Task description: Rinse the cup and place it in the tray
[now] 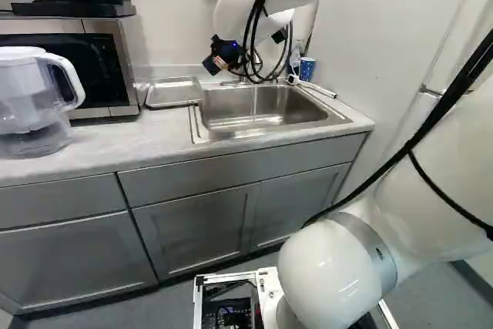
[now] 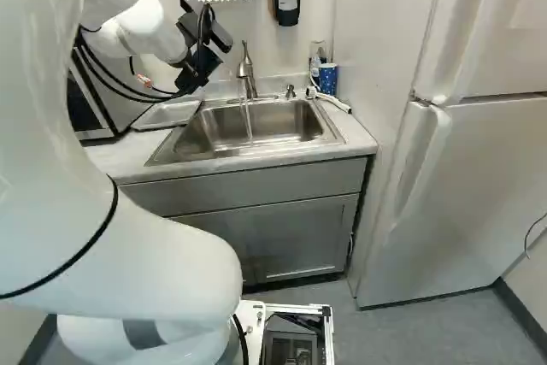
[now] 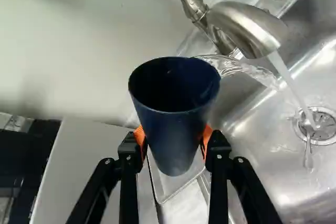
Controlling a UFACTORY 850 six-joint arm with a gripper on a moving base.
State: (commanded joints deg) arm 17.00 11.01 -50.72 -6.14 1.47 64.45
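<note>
"Black fingers with orange pads (image 3: 140, 139) are seen closest to the wrist camera. By what are they parted?"

"By a dark blue, tapering cup (image 3: 176, 129). It is pinched from two sides by the pincer (image 2: 203, 44), and its open mouth is partly shown to the wrist camera."

"Is water being run?"

"Yes. A thin stream (image 3: 290, 83) is let fall from the brushed-metal faucet (image 3: 244, 24) into the stainless steel sink (image 1: 269, 115). The cup is held beside that stream, not under it. A clear, rippled arc (image 3: 239, 69) is seen just past the rim; what it is cannot be told."

"And the tray?"

"A shallow grey metal tray (image 1: 174, 92) is set on the pale worktop (image 1: 100, 152), beside the sink. Part of it is covered by the cup in the wrist view. Behind the sink's other side, a blue dotted cup (image 2: 327, 79) is found near the wall."
</note>
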